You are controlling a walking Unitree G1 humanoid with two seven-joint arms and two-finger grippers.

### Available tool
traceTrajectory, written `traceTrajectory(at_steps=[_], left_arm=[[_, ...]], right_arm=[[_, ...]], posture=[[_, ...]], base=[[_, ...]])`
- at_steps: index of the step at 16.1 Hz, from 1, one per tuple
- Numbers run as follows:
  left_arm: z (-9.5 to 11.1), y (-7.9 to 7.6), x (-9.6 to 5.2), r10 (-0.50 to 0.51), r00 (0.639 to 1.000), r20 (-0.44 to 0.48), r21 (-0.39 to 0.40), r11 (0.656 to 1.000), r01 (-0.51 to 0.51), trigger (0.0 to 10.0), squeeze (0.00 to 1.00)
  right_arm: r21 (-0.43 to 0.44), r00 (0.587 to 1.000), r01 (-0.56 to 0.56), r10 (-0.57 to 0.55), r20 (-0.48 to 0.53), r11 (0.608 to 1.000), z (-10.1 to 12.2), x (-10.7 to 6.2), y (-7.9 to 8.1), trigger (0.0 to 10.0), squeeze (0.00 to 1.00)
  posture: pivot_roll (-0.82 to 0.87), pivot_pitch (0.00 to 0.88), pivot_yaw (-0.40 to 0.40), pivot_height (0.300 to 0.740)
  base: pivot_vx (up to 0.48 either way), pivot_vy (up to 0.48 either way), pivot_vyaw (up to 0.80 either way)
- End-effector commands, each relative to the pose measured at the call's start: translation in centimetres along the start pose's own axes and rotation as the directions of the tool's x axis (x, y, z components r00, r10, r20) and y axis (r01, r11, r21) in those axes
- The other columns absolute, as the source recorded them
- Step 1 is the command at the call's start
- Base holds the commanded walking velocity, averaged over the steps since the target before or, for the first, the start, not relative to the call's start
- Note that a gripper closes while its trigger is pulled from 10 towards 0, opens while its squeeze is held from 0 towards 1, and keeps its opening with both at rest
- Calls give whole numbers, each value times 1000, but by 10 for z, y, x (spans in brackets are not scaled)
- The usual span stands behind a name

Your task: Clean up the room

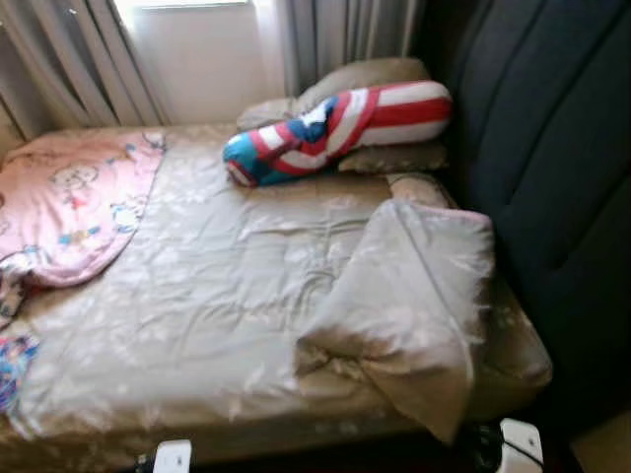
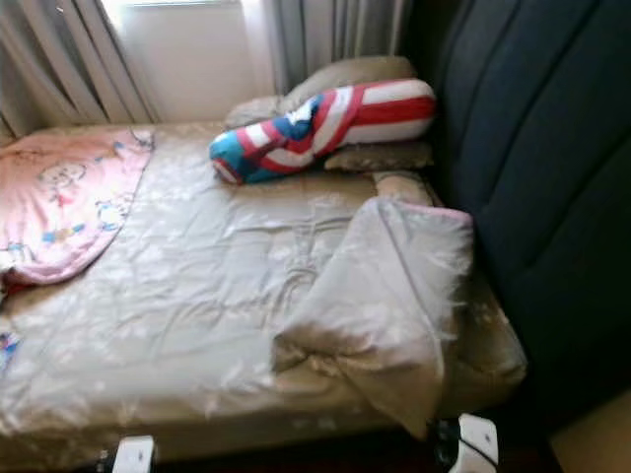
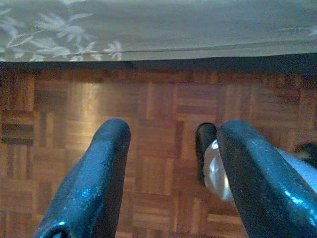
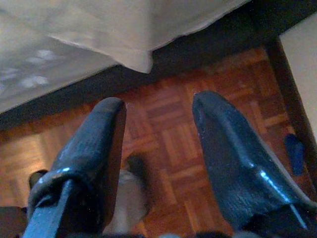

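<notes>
Bed: beige leaf-print sheet, mostly flat but creased. Duvet, same print, lies bunched and folded over on itself at the right side, one corner hanging over the near edge. Just behind it, a small pillow against the dark headboard. At the far end, a striped bolster, red, white and blue, rests across two beige pillows. Pink blanket crumpled on the far left part of the bed, one end trailing off the left edge. Curtains and a bright window behind.

Step in hand, my judgement: standing at the bedside, sizing up; nothing grasped, bed-making not yet begun. Next move probably calls for raising an arm to the hanging duvet corner, pinching the cloth and drawing it out flat; the pink blanket would need folding too. Soft cloth may slip from two thin fingers.

Pose: both arms hang low at my sides, below the mattress edge. Left end effector points down at the parquet floor, fingers spread wide, nothing between them. Right end effector likewise agape and empty over the parquet, with the duvet corner hanging just above it.
</notes>
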State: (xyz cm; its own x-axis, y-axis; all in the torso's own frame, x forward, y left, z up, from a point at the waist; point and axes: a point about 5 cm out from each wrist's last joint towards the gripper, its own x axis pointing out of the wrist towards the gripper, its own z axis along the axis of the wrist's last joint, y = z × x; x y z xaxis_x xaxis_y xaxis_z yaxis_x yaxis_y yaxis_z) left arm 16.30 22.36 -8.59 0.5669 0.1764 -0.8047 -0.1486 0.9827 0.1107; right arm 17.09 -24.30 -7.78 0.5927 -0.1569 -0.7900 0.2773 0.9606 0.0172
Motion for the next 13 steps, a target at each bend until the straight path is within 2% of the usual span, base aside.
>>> traceTrajectory(at_steps=[1, 13], left_arm=[[-7, -3, -1, -3, 1000, -27, -9, 1000, 3, 10000, 0], [-6, -4, -1, -14, 1000, -14, -45, 999, 13, 10000, 0]], right_arm=[[-1, 1000, 12, -12, -5, 1000, -2, -1, -5, 10000, 0], [2, 1000, 1, -1, -1, 1000, -1, -1, -4, 10000, 0]], posture=[[-17, 0, 4, 740], [-21, 0, 2, 740]], base=[[0, 0, 0], [0, 0, 0]])
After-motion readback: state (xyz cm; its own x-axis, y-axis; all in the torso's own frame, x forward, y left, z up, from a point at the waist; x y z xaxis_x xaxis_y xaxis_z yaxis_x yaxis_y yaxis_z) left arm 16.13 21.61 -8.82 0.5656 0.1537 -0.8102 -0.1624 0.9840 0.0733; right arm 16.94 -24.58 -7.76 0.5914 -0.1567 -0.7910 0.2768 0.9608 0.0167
